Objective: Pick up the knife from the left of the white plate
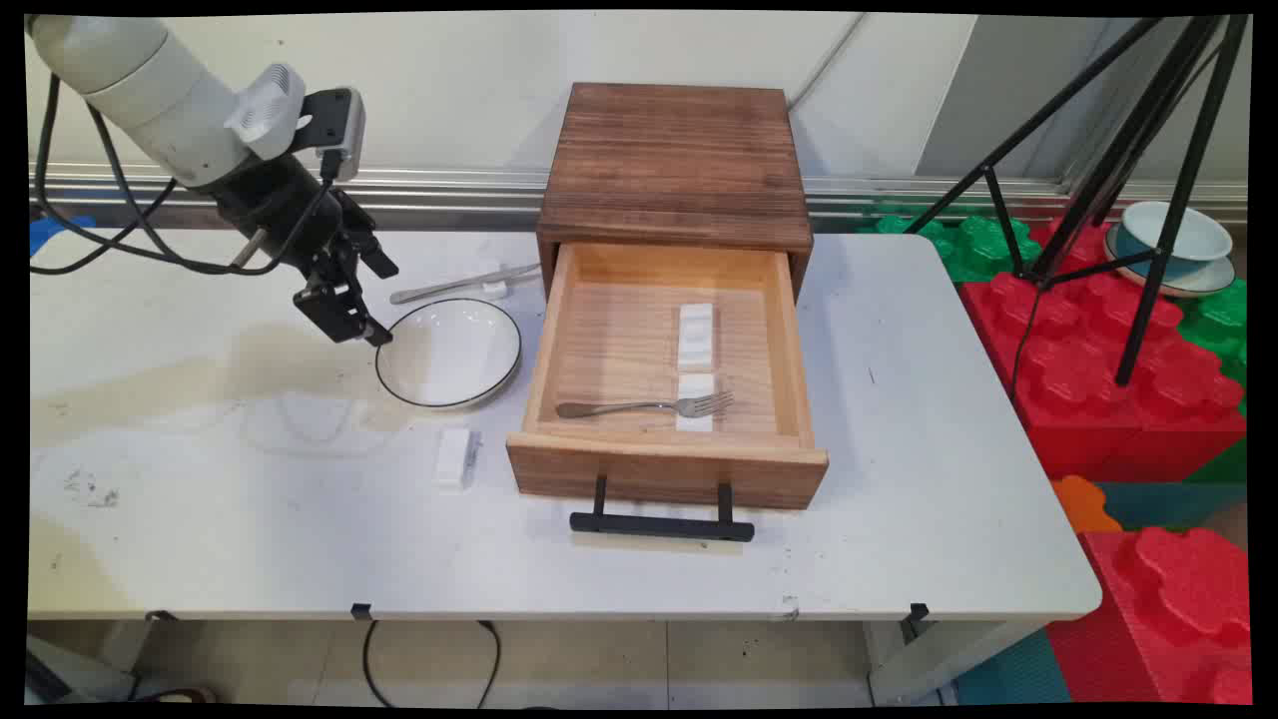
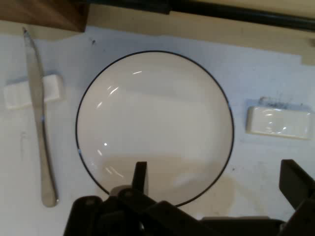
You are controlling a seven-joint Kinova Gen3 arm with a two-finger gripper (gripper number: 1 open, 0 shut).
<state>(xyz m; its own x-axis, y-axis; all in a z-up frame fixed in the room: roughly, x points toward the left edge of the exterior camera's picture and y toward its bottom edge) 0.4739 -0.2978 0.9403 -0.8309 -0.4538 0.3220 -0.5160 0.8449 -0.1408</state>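
My claw (image 1: 351,318) hangs just above the left rim of the white plate (image 1: 448,352), tilted down toward it, and it holds nothing; in the hand view one finger (image 2: 141,178) rises over the plate's near edge and the other (image 2: 297,183) stands far off to the side over bare table, so the jaws are spread wide, with the rim between them. The plate, white with a thin dark line round its edge, lies flat on the white table (image 1: 899,479) just left of the open wooden drawer (image 1: 667,379). Beyond it a table knife (image 1: 464,284) lies propped on a small white rest (image 1: 494,289), and a second white rest (image 1: 453,457) lies on the plate's near side. In the drawer a fork (image 1: 646,406) leans on one white rest (image 1: 696,401) with another rest (image 1: 696,336) behind it. As I judge it, a plate this shallow gives little to pinch, so any hold on it calls for one finger just inside the rim and one just outside, lowered squarely and slowly; a slanted approach could skid the plate toward the drawer's wall or the knife
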